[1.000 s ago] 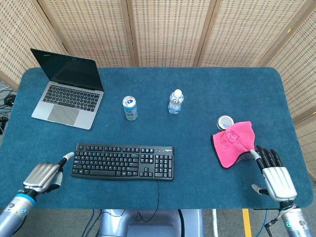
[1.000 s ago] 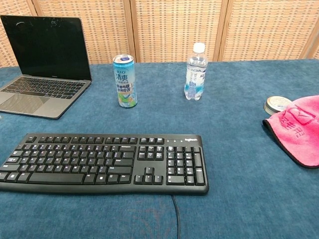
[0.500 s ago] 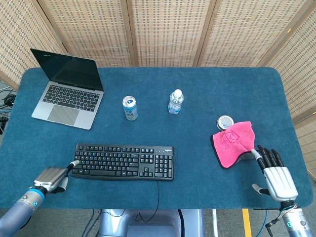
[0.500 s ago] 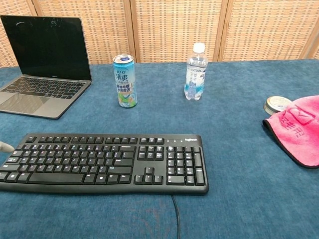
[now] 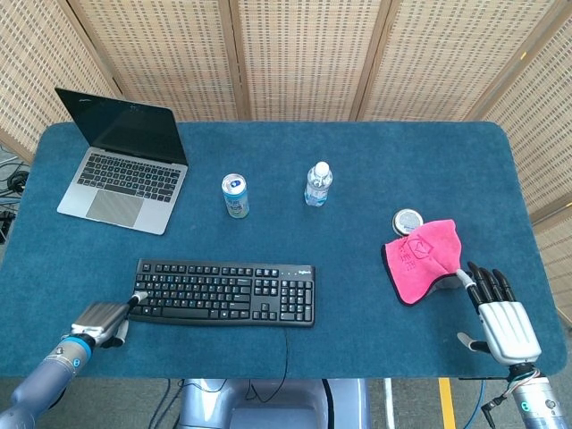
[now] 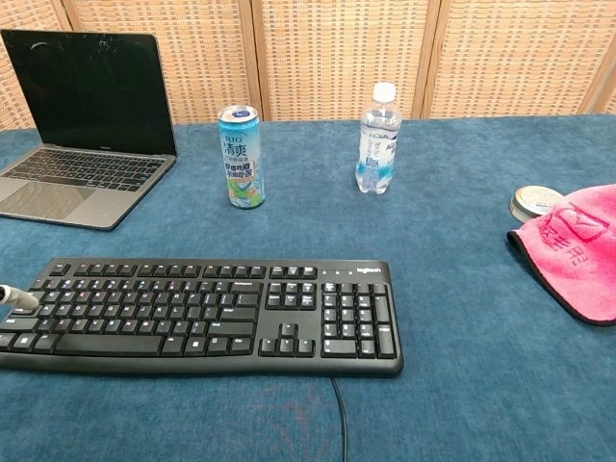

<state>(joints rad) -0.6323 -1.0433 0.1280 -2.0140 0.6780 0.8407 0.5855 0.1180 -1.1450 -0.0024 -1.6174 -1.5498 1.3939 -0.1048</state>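
Flat on the near table, the black keyboard [image 5: 223,292] has its left end touched by one outstretched finger of the otherwise curled left hand [image 5: 103,321]; the right hand [image 5: 502,315] hovers spread, empty.

My left hand [image 5: 101,320]: silvery metal shell; keyboard [image 5: 223,291] matt black plastic; table cover [image 5: 357,331] rough blue cloth; towel [image 5: 422,257] soft pink cloth

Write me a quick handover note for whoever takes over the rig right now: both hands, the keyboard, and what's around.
Left hand: fingers curled, one fingertip on the left end of the black keyboard.
Right hand: held above the table, fingers apart, holding nothing, just beside the pink cloth.
Keyboard lies flat near the table's front edge, cable running off it.
Untouched: open laptop, drink can, water bottle, small round tin beside the cloth.
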